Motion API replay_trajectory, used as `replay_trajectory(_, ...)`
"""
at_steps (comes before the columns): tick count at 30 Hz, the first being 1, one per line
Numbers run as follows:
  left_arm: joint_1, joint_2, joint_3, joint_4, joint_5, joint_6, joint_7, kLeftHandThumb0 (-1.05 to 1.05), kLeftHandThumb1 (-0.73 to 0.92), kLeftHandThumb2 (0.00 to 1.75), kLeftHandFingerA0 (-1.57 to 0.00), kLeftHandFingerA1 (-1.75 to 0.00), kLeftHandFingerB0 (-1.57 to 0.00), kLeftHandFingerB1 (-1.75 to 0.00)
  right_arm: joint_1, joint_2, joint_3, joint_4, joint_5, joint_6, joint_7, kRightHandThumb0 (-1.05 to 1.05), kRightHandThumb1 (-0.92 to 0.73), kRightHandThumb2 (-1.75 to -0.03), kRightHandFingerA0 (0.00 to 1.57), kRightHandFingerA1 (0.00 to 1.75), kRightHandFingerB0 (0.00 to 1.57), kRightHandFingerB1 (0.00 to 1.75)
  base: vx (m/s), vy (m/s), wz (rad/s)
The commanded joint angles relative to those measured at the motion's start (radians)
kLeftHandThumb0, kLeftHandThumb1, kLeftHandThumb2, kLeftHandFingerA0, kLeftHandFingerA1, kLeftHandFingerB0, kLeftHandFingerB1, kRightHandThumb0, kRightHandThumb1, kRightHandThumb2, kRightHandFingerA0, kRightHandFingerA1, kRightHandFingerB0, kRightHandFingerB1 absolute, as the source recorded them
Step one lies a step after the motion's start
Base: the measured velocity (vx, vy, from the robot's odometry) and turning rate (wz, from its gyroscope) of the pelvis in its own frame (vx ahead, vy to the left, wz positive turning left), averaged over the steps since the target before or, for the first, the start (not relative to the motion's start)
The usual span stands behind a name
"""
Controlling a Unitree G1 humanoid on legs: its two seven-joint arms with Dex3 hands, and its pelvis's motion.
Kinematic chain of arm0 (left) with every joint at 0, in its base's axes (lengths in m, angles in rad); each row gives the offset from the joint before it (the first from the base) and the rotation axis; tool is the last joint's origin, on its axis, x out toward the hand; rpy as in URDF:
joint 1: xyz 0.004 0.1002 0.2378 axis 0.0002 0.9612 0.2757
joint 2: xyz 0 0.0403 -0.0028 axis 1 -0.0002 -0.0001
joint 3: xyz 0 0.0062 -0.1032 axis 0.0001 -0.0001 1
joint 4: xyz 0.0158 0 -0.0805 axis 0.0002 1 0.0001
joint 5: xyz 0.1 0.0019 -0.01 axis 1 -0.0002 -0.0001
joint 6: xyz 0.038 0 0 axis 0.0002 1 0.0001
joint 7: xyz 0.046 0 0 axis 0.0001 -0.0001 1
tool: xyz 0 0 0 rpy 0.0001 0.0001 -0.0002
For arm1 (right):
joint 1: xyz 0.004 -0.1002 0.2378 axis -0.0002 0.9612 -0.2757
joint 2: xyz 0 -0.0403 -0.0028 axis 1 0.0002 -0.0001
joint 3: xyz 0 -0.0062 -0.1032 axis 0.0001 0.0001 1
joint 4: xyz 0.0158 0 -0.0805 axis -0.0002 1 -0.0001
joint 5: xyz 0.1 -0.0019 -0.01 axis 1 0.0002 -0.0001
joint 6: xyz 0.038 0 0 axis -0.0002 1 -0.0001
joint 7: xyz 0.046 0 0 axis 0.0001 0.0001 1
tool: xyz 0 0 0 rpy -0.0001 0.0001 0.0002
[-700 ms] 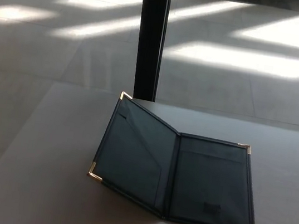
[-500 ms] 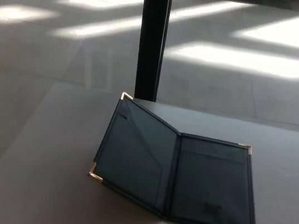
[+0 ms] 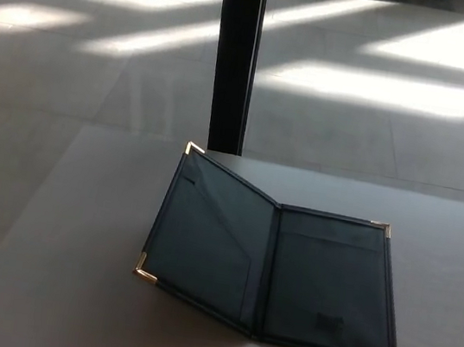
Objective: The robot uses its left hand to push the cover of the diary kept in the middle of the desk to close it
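The desk lies bare along the left of the frame, so the way in from the lower left to the raised left cover of the diary is free. That cover stands tilted up off the surface, while the right half lies flat with bare desk on its right too. A dark post rises beyond the desk's far edge at upper centre, just behind the cover's top corner.

diary open on desk, mid-desk | left cover tilted up, right cover flat on desk | pillar behind desk, on floor
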Motion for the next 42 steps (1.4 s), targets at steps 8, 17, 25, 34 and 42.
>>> replay_trajectory(8,0.035,-0.197,-0.245,-0.432,0.042,0.088,0.005,-1.00,0.92,0.85,-0.37,-0.78,-0.35,-0.68,0.022,-0.025,-0.015,-0.061,0.107,0.048,0.009,-0.92,-0.86,-0.66,0.71,0.78,0.67,0.59,0.00,0.000,0.00)
replay_trajectory(17,0.072,-0.292,-0.409,-0.409,0.058,0.151,-0.009,-1.05,0.92,0.84,-0.42,-0.87,-0.40,-0.75,0.022,-0.011,-0.010,-0.079,0.151,0.072,-0.003,-0.91,-0.86,-0.66,0.63,0.79,0.69,0.59,0.00,0.000,0.00)
replay_trajectory(25,0.067,-0.286,-0.399,-0.372,0.063,0.184,-0.002,-1.04,0.92,0.84,-0.39,-0.90,-0.38,-0.74,0.023,-0.023,0.015,-0.062,0.157,0.063,0.020,-0.91,-0.87,-0.66,0.68,0.75,0.63,0.56,0.00,0.000,0.00)
replay_trajectory(34,0.071,-0.320,-0.342,-0.339,0.027,0.196,0.021,-0.92,0.82,1.35,-0.46,-0.89,-0.32,-0.72,0.042,-0.001,0.023,-0.143,0.187,0.099,-0.015,-0.91,-0.86,-0.67,0.63,0.79,0.66,0.58,0.00,0.000,0.00)
replay_trajectory(42,0.004,-0.511,-0.236,-0.422,-0.106,0.458,0.132,-1.04,0.92,0.90,-0.35,-1.04,-0.32,-0.86,0.005,-0.043,0.030,-0.045,0.181,0.065,0.002,-0.90,-0.88,-0.67,0.64,0.74,0.65,0.56,0.00,0.000,0.00)
